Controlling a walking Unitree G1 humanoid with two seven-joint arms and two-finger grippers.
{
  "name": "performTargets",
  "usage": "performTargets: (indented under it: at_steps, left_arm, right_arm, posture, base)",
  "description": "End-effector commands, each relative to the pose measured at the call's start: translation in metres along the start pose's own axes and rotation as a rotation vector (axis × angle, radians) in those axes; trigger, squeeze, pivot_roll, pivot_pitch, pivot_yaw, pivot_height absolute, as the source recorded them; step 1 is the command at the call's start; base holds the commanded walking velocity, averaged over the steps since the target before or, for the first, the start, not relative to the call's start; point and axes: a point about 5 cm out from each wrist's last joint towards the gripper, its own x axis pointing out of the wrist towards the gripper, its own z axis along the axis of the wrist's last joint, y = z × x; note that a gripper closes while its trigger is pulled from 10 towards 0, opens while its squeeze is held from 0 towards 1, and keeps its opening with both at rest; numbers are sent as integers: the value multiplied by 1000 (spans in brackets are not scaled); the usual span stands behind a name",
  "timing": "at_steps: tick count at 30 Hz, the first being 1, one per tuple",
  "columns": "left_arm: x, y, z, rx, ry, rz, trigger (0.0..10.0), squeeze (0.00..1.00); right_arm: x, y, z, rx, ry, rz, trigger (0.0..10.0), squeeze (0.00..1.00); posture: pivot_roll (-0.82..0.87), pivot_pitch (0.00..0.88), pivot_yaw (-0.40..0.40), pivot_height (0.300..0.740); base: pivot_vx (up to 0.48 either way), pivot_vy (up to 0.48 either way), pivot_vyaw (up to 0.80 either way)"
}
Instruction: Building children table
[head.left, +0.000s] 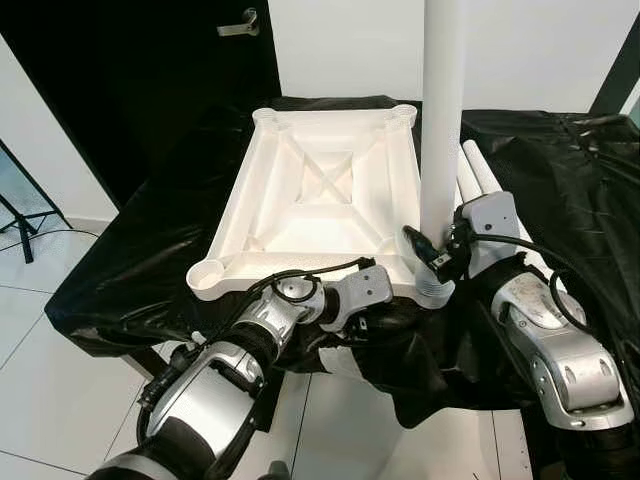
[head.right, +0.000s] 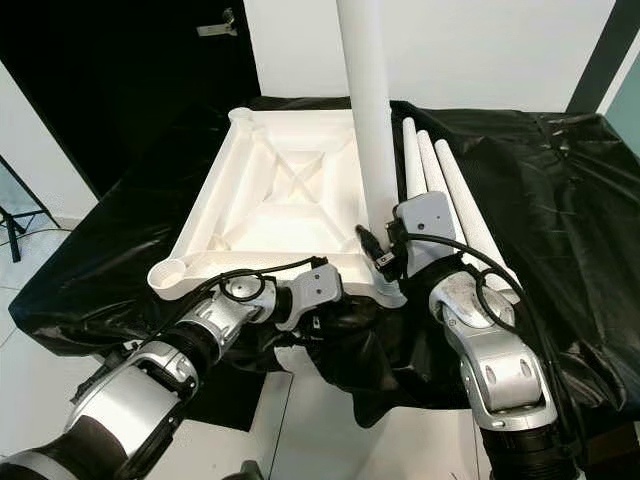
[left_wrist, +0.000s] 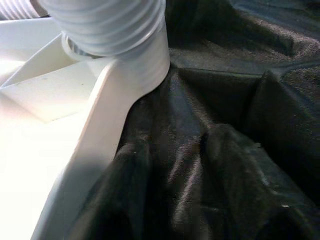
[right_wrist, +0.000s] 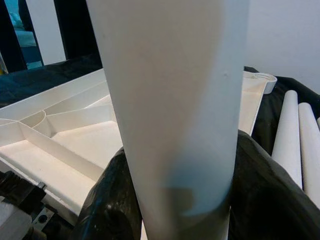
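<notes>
Standing one white table leg (head.left: 441, 110) upright in the near right corner socket (left_wrist: 131, 60) of the overturned white tabletop (head.left: 320, 190), the robot is at the first of four legs. The tabletop lies underside up, its ribs and cross brace showing, on a surface draped with black cloth (head.left: 140, 260). The leg's threaded end sits at the mouth of the socket, seen close in the left wrist view; whether it is screwed fully home I cannot tell.

The right gripper (head.left: 432, 252) is at the base of the leg, on its near right side, and appears to clasp it, though its fingers are hidden, so I cannot tell how they stand. The left gripper (head.left: 385, 318) is just in front of the near edge of the tabletop, above the cloth folds, and its fingers cannot be made out either.

Three spare legs (head.right: 440, 190) lie side by side on the cloth just right of the tabletop. The other three corner sockets stand empty, so most of the assembly is left, as is turning the table upright
</notes>
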Motion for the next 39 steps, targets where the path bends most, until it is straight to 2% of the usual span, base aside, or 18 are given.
performTargets:
  at_steps: [1, 3, 4, 16, 17, 18, 20, 21, 22, 23, 24, 27, 28, 29, 30, 31, 34, 39]
  left_arm:
    - [0, -4, -20, -32, 82, 95, 6941, 0]
    - [0, -4, -20, -29, 81, 91, 6941, 0]
    - [0, -4, -19, -21, 77, 89, 10000, 0]
    - [-2, -3, -13, -10, 22, 46, 10000, 0]
    - [-3, -4, -12, -9, 16, 29, 8824, 0]
    - [-4, -5, -13, -4, 15, 14, 1608, 0]
    - [-4, -6, -14, -1, 17, 5, 1608, 0]
    - [-4, -7, -13, 0, 0, 1, 3529, 0]
    - [-4, -7, -13, 0, 0, 1, 3529, 0]
    - [-4, -7, -9, -12, -41, -10, 9725, 0]
    - [-4, -7, -9, -12, -41, -10, 9725, 0]
    - [-6, -7, -1, -31, -121, -40, 10000, 0]
    - [-8, -8, 6, -35, -192, -71, 10000, 0]
    - [-8, -8, 6, -35, -192, -71, 10000, 0]
    - [-17, -7, 21, -52, -343, -127, 10000, 0]
    - [-23, -5, 27, -57, -403, -131, 10000, 0]
    - [-30, -1, 33, -56, -454, -119, 10000, 0]
    - [-33, 7, 32, -42, -435, -56, 10000, 0]
  right_arm:
    - [1, 1, 1, 6, -4, 8, 10000, 0]
    - [1, 1, 0, 6, -3, 7, 10000, 0]
    - [0, 1, -1, 8, 0, 2, 10000, 0]
    - [2, 1, -1, 11, -3, -11, 10000, 0]
    - [2, 1, -2, 11, -3, -12, 10000, 0]
    - [2, 1, -2, 11, -4, -15, 10000, 0]
    - [2, 1, -2, 11, -5, -16, 10000, 0]
    - [3, 0, -2, 12, -7, -21, 10000, 0]
    - [3, 0, -2, 12, -7, -21, 10000, 0]
    - [3, 0, -2, 12, -7, -22, 10000, 0]
    - [3, 0, -2, 12, -7, -22, 10000, 0]
    - [3, 1, -2, 12, -8, -23, 10000, 0]
    - [3, 1, -2, 12, -9, -23, 10000, 0]
    - [3, 1, -2, 12, -9, -23, 10000, 0]
    - [2, 2, -2, 12, -7, -23, 10000, 0]
    - [2, 2, -3, 13, -5, -24, 10000, 0]
    - [1, 2, -4, 14, -3, -26, 10000, 0]
    - [1, 3, -5, 12, -1, -23, 10000, 0]
  posture:
    - [68, 0, 39, 740]
    - [68, 0, 39, 740]
    - [65, 0, 44, 740]
    - [64, 0, 60, 740]
    - [63, 0, 63, 740]
    - [63, 0, 66, 740]
    - [63, 0, 66, 740]
    - [64, 0, 68, 740]
    - [64, 0, 68, 740]
    - [64, 0, 69, 740]
    - [64, 0, 69, 740]
    - [65, 0, 73, 740]
    - [65, 0, 75, 740]
    - [65, 0, 75, 740]
    - [65, 0, 77, 740]
    - [66, 0, 78, 740]
    - [67, 0, 78, 740]
    - [66, 0, 77, 740]
  base:
    - [0, 0, 0]
    - [0, 0, 0]
    - [0, 0, 0]
    - [0, 0, 0]
    - [0, 0, 0]
    - [0, 0, 0]
    - [0, 0, 0]
    - [0, 0, 0]
    - [0, 0, 0]
    - [0, 0, 0]
    - [0, 0, 0]
    - [0, 0, 0]
    - [0, 0, 0]
    - [0, 0, 0]
    - [0, 0, 0]
    - [0, 0, 0]
    - [0, 0, 0]
    - [0, 0, 0]
